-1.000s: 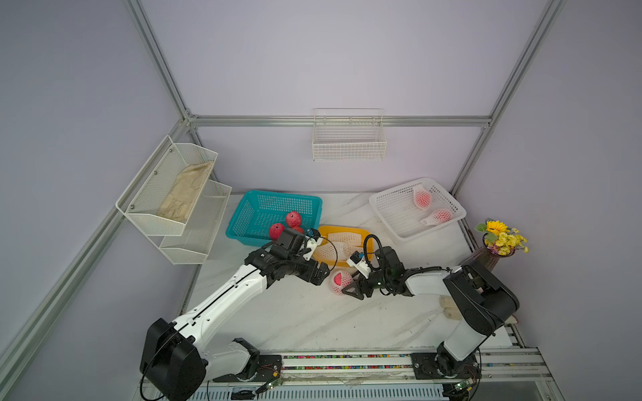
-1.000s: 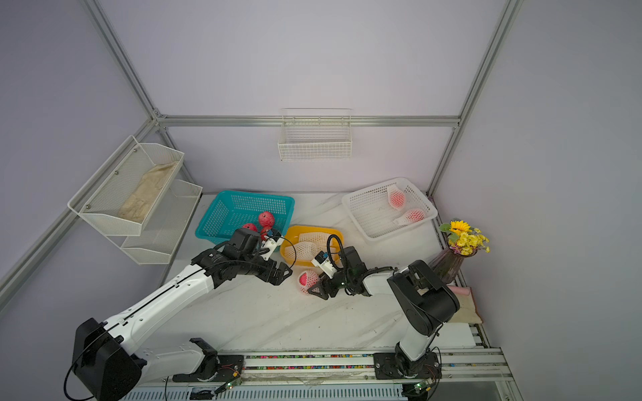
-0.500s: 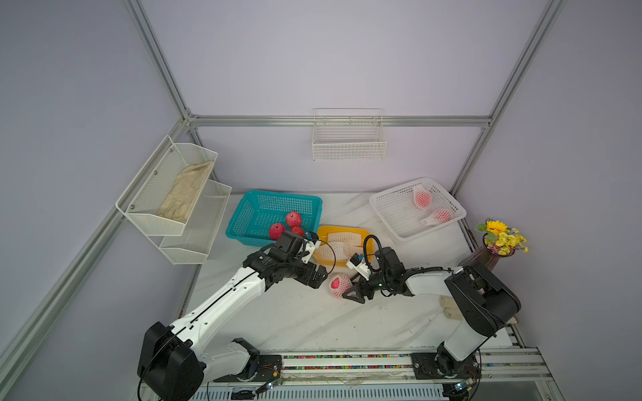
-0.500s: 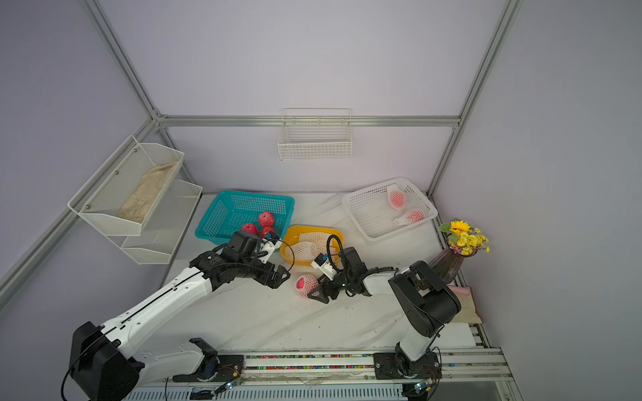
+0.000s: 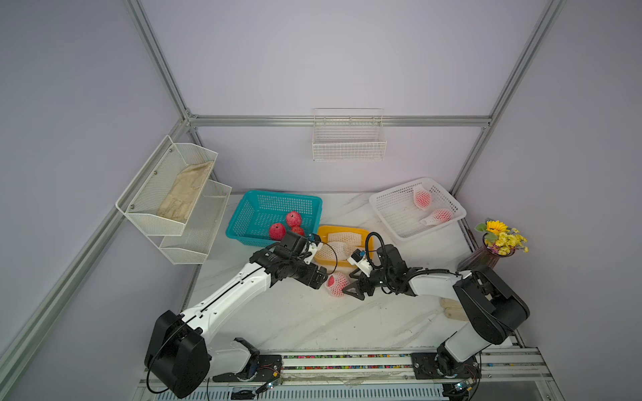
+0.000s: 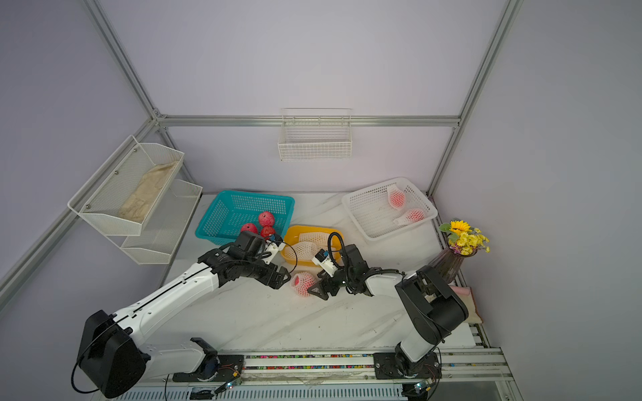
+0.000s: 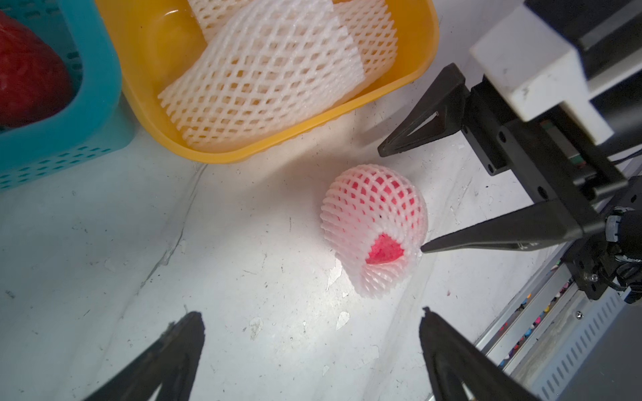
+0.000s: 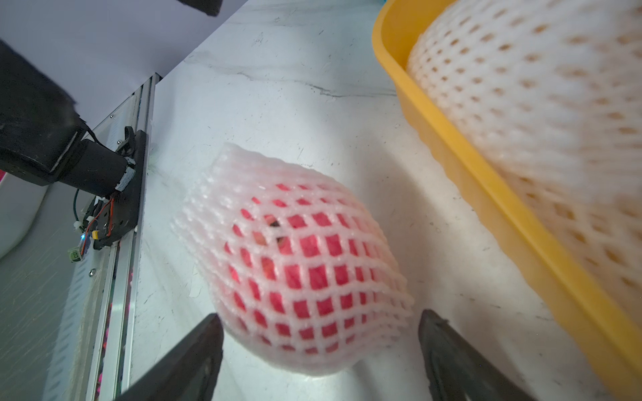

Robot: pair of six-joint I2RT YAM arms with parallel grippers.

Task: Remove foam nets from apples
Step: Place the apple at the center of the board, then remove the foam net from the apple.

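Note:
One apple in its white foam net point(image 5: 336, 285) point(image 6: 303, 284) lies on the marble table, red skin showing at the net's open end point(image 7: 384, 250). My right gripper point(image 5: 349, 283) point(image 8: 319, 314) is open, a finger on each side of that netted apple point(image 8: 298, 264). One fingertip point(image 7: 430, 247) touches the net's rim. My left gripper point(image 5: 320, 276) point(image 7: 309, 312) is open and empty, just left of the apple above bare table. Three bare apples point(image 5: 293, 219) sit in the teal basket point(image 5: 264, 201). Empty foam nets point(image 5: 338, 244) point(image 7: 264, 86) fill the yellow tray point(image 5: 361, 231). Two more netted apples point(image 5: 422, 198) lie in the white basket point(image 5: 389, 208).
A vase of yellow flowers point(image 5: 500, 239) stands at the table's right edge. A two-tier wire shelf point(image 5: 173, 194) hangs on the left wall and a wire basket point(image 5: 349, 139) on the back wall. The yellow tray's rim point(image 8: 451, 145) is close behind the apple.
My right gripper's jaws have spread wider around the netted apple, which rests on the table. My left gripper has come down a little, beside the apple.

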